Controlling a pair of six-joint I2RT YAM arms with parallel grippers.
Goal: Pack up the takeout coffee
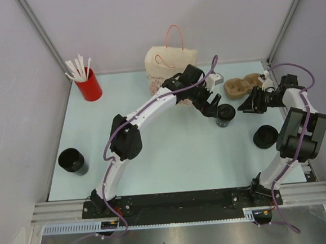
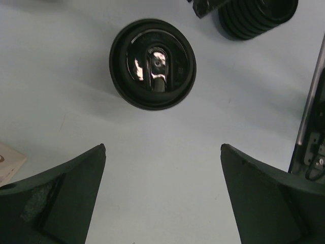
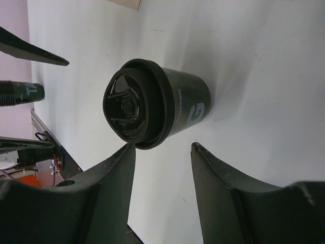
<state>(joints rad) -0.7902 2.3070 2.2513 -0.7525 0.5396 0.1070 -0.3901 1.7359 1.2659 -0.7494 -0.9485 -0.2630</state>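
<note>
**Coffee upright on table between two empty grippers**

We see the coffee [image 1: 226, 115] standing upright on the table [image 1: 171, 155], right of centre, black lid on; it is outside the bag [image 1: 170, 65], which stands well apart at the far edge, handles up.

Left gripper [image 1: 211, 108] sits just beside the coffee on its far-left side; in the left wrist view the gripper [image 2: 162, 147] has its fingers spread wide with only bare table between them, and the coffee [image 2: 152, 63] lies ahead of the tips, clearly apart; it holds nothing.

Right gripper [image 1: 246, 105] is near the coffee on its right side; in the right wrist view the gripper [image 3: 163, 147] is partly open, with a gap between the fingers and nothing in it; the coffee [image 3: 157, 104] is just ahead of the tips, not between them; pale lettering shows on its side; whether one tip touches the lid rim we cannot tell.

Other things: a brown carrier [image 1: 242, 86] at the far right, behind the right gripper; a squat black piece [image 1: 265, 136] near the right arm, on the near side of the coffee; a red straw cup [image 1: 87, 82] at far left; a black cup [image 1: 71, 160] at near left, well apart from everything else.
</note>
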